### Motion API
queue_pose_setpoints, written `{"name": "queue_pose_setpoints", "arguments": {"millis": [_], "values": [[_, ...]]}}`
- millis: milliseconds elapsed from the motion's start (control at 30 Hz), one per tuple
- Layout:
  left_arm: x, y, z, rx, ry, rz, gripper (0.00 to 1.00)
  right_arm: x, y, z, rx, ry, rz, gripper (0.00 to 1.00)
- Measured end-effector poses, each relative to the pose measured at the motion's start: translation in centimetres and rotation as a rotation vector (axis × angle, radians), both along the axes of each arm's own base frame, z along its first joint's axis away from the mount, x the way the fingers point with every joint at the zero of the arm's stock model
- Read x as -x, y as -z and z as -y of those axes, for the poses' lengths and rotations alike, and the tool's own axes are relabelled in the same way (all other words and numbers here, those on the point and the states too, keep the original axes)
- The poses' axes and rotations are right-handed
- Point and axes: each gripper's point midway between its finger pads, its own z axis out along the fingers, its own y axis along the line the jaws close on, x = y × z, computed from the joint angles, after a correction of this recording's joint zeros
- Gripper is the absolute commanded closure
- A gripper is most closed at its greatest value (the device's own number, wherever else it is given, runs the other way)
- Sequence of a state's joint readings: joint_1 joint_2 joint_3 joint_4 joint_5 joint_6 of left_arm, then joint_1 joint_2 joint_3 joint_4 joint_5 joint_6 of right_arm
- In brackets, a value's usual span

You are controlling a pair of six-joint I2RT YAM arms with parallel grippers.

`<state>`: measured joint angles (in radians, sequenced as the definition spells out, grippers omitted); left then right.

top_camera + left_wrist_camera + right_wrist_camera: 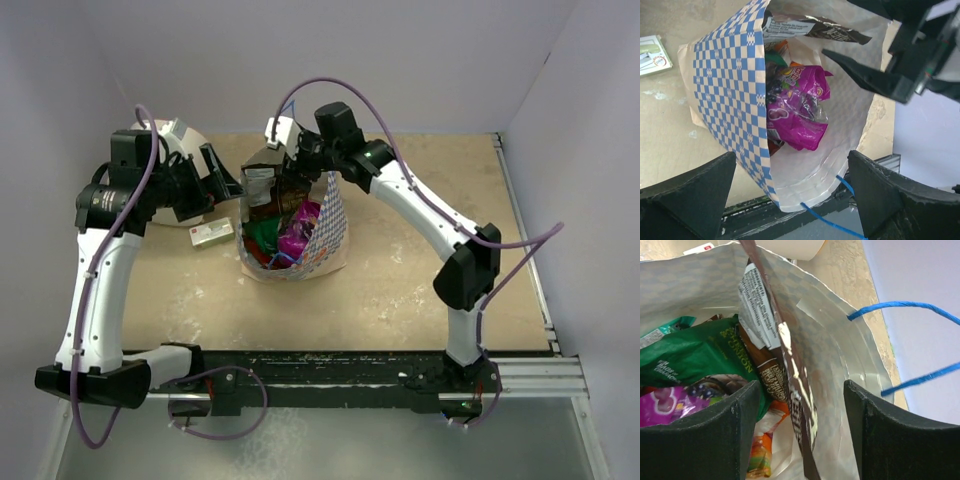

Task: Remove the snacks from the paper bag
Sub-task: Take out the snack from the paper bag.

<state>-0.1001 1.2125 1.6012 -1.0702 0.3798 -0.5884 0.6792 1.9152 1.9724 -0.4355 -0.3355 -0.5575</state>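
Note:
The paper bag (pixel 322 243) stands open at mid-table, its blue pattern band (pixel 735 90) facing my left wrist. Inside are snacks: a dark brown packet (pixel 790 365) upright at the far side, a green one (pixel 695 357), a magenta-purple one (pixel 800 107) and an orange one (pixel 755 452). My right gripper (pixel 801 385) is open inside the bag's mouth, fingers either side of the dark brown packet (pixel 262 190), not closed on it. My left gripper (pixel 791 155) is wide open at the bag's left rim, holding nothing. Both show in the top view: left gripper (pixel 232 187), right gripper (pixel 290 165).
A small flat whitish box (pixel 212 234) lies left of the bag, also in the left wrist view (pixel 650 54). A big white cylinder (pixel 187 140) stands behind the left arm. The bag's blue cord handles (pixel 900 305) hang loose. Walls close the back and sides.

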Motion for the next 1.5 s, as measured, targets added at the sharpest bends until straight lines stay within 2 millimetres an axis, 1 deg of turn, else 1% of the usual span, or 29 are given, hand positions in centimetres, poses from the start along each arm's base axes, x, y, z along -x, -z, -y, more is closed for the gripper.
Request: {"name": "queue_pose_setpoints", "arguments": {"millis": [100, 133, 233, 300, 333, 400, 433, 533, 600, 633, 733, 833, 967, 1067, 1133, 1200, 1233, 1300, 1400, 1467, 1500], "values": [[0.6, 0.1, -0.2, -0.023, 0.018, -0.004, 0.03, -1.0, 1.2, -0.8, 0.026, -0.014, -0.001, 0.47], [0.8, 0.0, -0.2, -0.028, 0.022, -0.004, 0.03, -1.2, 1.5, -1.0, 0.030, -0.022, -0.001, 0.52], [1.2, -0.2, -0.4, -0.052, 0.037, 0.002, 0.03, -1.2, 2.9, -1.4, 0.049, -0.049, -0.022, 0.66], [1.3, -0.7, -0.5, -0.064, 0.046, 0.019, 0.03, -1.0, 3.4, -1.6, 0.056, -0.064, -0.032, 0.84], [1.3, -0.8, -0.5, -0.066, 0.048, 0.026, 0.03, -0.9, 3.5, -1.6, 0.057, -0.070, -0.034, 0.90], [1.3, -0.9, -0.6, -0.070, 0.053, 0.031, 0.03, -0.9, 3.5, -1.7, 0.055, -0.071, -0.036, 0.98], [1.3, -0.9, -0.6, -0.072, 0.055, 0.031, 0.03, -1.0, 3.3, -1.8, 0.053, -0.070, -0.034, 1.00], [1.4, -0.9, -0.5, -0.070, 0.060, 0.031, 0.03, -1.1, 2.8, -1.8, 0.045, -0.064, -0.029, 1.00], [1.5, -0.9, -0.4, -0.066, 0.063, 0.031, 0.03, -1.1, 1.9, -1.8, 0.041, -0.062, -0.020, 1.00], [1.6, -0.8, -0.4, -0.064, 0.065, 0.031, 0.03, -1.0, 1.1, -1.9, 0.036, -0.061, -0.010, 1.00], [1.9, -0.8, -0.3, -0.057, 0.066, 0.032, 0.03, -1.2, -1.9, -2.0, 0.007, -0.045, 0.048, 1.00], [2.1, -1.1, -0.2, -0.047, 0.064, 0.041, 0.03, -0.6, -5.0, -1.7, -0.017, -0.026, 0.107, 1.00], [2.4, -1.5, 0.1, -0.021, 0.066, 0.054, 0.03, 1.7, -9.5, -0.7, -0.041, 0.010, 0.180, 1.00], [2.7, -1.5, 0.3, 0.000, 0.061, 0.057, 0.03, 4.2, -13.4, 0.4, -0.070, 0.051, 0.241, 1.00], [3.2, -1.2, 0.4, 0.019, 0.056, 0.050, 0.03, 6.3, -16.1, 1.5, -0.100, 0.080, 0.273, 1.00], [3.6, -1.1, 0.6, 0.039, 0.051, 0.044, 0.03, 7.9, -18.4, 2.8, -0.138, 0.108, 0.296, 1.00], [3.8, -1.2, 0.6, 0.047, 0.050, 0.045, 0.03, 9.0, -20.3, 4.3, -0.173, 0.138, 0.311, 1.00], [3.9, -1.3, 0.8, 0.065, 0.045, 0.048, 0.03, 10.2, -22.4, 6.2, -0.221, 0.175, 0.326, 1.00], [4.0, -1.4, 1.0, 0.089, 0.041, 0.054, 0.03, 12.9, -25.4, 10.9, -0.306, 0.254, 0.353, 1.00], [3.9, -1.3, 1.1, 0.098, 0.038, 0.055, 0.03, 14.8, -26.9, 14.1, -0.354, 0.303, 0.375, 1.00], [3.9, -1.2, 1.1, 0.098, 0.038, 0.053, 0.03, 15.6, -27.3, 15.4, -0.372, 0.315, 0.380, 1.00]]}}
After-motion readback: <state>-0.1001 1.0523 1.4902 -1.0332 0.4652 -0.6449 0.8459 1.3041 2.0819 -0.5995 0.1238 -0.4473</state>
